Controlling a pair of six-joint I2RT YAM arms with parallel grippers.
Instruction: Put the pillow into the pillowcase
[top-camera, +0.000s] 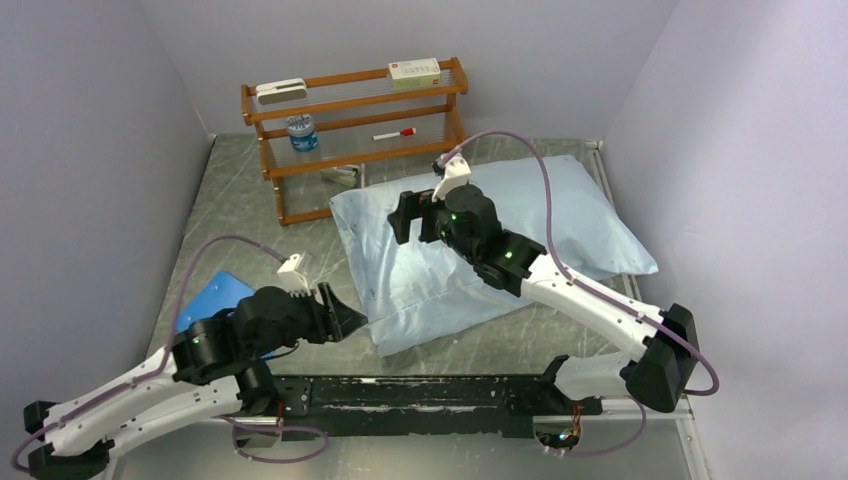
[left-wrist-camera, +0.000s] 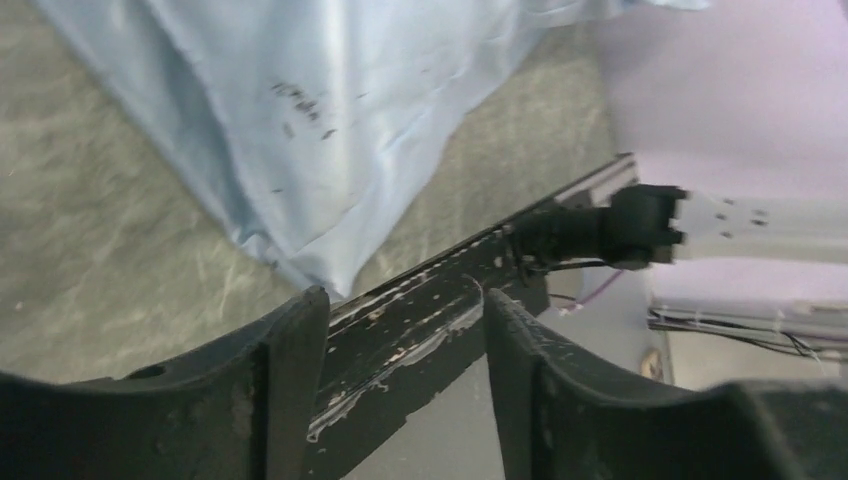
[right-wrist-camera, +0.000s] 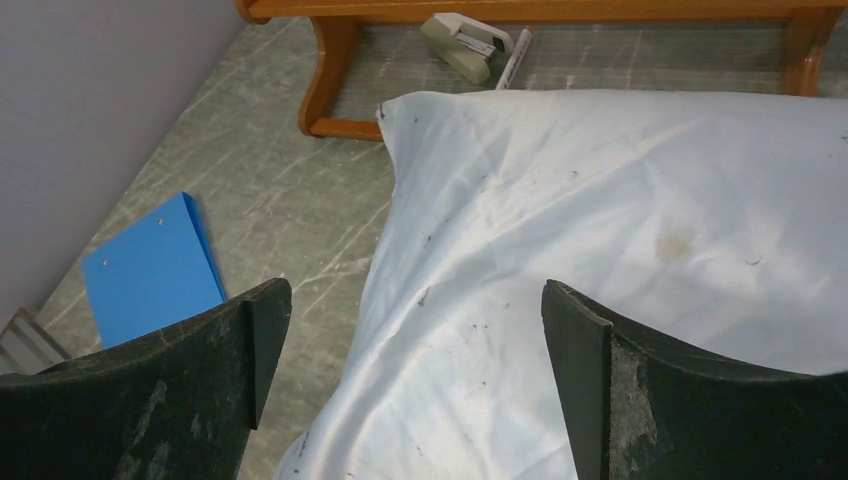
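Pillowcase (top-camera: 490, 235), sky-blue and wrinkled, lies plump across the middle of the worktop (top-camera: 240, 200), its upper-left corner beside the foot of the wooden rack (top-camera: 281, 200). The pillow cannot be told apart from the fabric. The right pincer (right-wrist-camera: 415, 300) hangs over the case's left part, jaws spread wide with nothing between them. The left pincer (left-wrist-camera: 405, 305), at lower left, stands parted and empty just beside the case's near corner. A blue folder (top-camera: 215, 293) lies flat at the left.
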